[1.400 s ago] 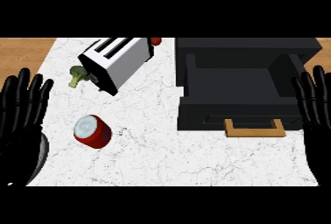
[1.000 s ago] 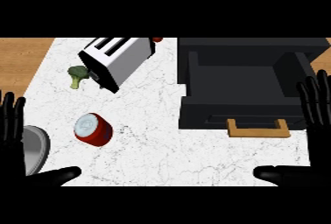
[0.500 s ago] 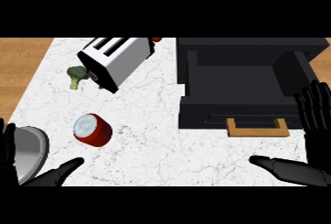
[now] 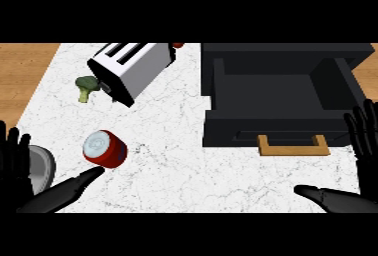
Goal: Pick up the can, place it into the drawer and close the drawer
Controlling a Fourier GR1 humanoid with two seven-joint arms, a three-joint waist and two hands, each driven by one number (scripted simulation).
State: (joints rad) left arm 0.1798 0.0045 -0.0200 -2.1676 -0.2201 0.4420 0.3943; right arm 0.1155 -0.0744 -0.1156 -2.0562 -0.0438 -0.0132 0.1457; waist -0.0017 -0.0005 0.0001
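A red can (image 4: 104, 149) with a silver top lies tilted on the white marble counter (image 4: 177, 165), at the left front. The black drawer (image 4: 280, 95) stands open at the right, its inside bare, with a wooden handle (image 4: 293, 146) on its front. My left hand (image 4: 63, 194) is open at the lower left; its thumb points up toward the can and stops just short of it. My right hand (image 4: 363, 137) is open at the right edge, fingers up beside the drawer front, with its thumb low near the front edge. Neither hand holds anything.
A silver toaster (image 4: 133, 67) lies at the back left with a broccoli floret (image 4: 87, 87) beside it. A grey plate (image 4: 42, 167) sits at the left edge behind my left hand. A small red thing (image 4: 177, 45) peeks out behind the toaster.
Both hands have sunk toward the lower edge and their thumbs have swung into view. The left thumb has crept closer to the can. The can and drawer have not moved.
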